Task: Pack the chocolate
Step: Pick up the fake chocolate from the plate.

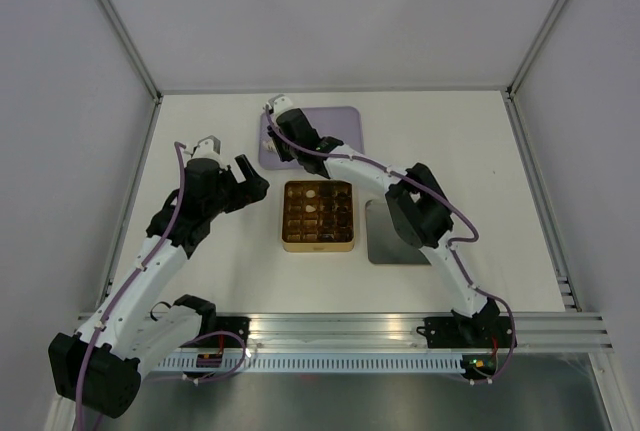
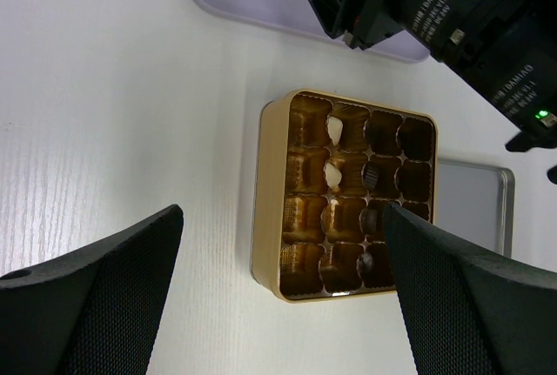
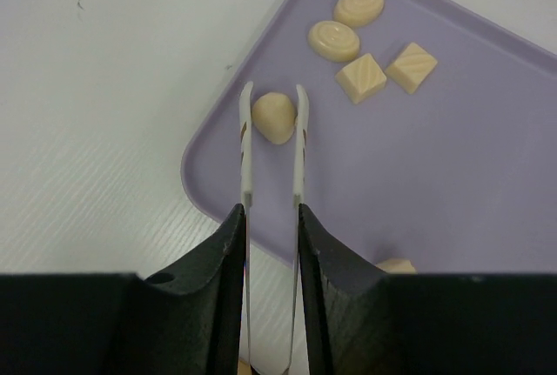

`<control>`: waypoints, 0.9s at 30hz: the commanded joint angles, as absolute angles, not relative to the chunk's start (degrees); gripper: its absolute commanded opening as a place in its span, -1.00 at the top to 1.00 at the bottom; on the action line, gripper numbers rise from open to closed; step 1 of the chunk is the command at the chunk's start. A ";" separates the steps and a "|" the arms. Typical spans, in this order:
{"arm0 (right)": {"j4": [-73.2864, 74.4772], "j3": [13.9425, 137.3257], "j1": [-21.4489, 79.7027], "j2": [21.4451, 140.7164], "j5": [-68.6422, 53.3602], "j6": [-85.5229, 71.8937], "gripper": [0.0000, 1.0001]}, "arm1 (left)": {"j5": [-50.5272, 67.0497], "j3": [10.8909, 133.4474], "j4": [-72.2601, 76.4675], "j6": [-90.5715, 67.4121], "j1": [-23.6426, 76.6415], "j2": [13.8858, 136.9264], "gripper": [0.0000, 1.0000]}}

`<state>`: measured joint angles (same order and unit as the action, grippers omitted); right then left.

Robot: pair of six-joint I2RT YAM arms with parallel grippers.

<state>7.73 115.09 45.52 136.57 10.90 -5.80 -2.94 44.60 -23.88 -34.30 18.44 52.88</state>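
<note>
Now the part-closed right gripper (image 3: 271,218), squeezing metal tweezers (image 3: 244,144), is bracketing a cream chocolate (image 3: 273,118) lying squarely between their tips.

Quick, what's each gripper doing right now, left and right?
Left gripper: open, holding nothing.
Right gripper: closed on the tweezers, their tips flanking a cream chocolate on the purple tray.

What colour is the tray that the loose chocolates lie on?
The tray is pale lilac; best seen in the right wrist view.
</note>
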 commanded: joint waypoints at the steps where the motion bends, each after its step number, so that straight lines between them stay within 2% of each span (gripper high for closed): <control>1: 1.76 110.59 45.79 127.10 11.51 -6.59 0.78 | -3.25 44.30 -22.41 -35.16 18.19 52.56 -0.99; 11: -2.02 98.54 45.88 115.23 10.99 -7.47 0.87 | -0.88 44.21 -22.41 -35.68 18.19 52.38 -0.99; 27: 2.09 66.72 49.04 83.77 6.16 -10.81 0.89 | -0.26 44.38 -22.41 -36.21 18.11 52.91 -0.99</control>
<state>1.69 69.25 48.01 88.58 8.58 -9.02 -1.28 44.60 -23.88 -34.44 18.44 52.86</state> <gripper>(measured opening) 0.319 0.993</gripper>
